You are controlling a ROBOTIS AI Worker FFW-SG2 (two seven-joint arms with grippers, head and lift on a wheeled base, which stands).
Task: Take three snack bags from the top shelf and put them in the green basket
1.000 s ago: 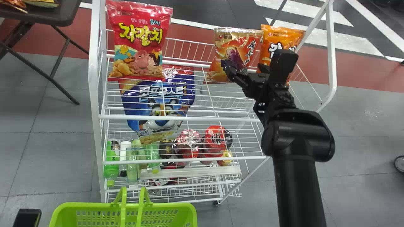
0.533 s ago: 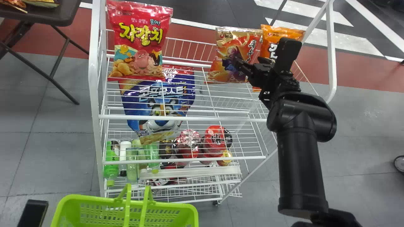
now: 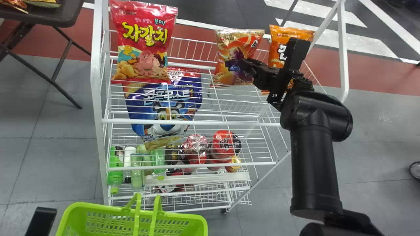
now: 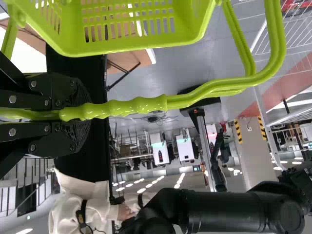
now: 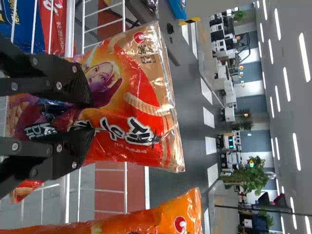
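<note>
Top shelf [image 3: 197, 123]: three snack bags are held up here; the red bag [image 3: 144, 42] is seen at the left end, the gold-and-red bag [image 3: 241, 41] farther right, and the orange bag [image 3: 288, 32] just beside that one.
Right gripper [image 3: 234, 65]: it is placed at the front of the gold-and-red bag, its two fingers parted by a moderate gap, with the printed front seen between them; whether the bag is touched cannot be told.
Basket [image 3: 183, 217]: it is seen below and in front of the rack, at the left; its green handle [image 4: 219, 87] is gripped by the left gripper [image 3: 41, 219], whose fingers are closed on the bar.
Lower shelves: a blue bag [image 3: 167, 108] is seen through the wires under the red one; bottles [image 3: 115, 170] and cups [image 3: 224, 144] are set farther down.
Table [image 3: 59, 18]: a dark top is seen left of the rack.
</note>
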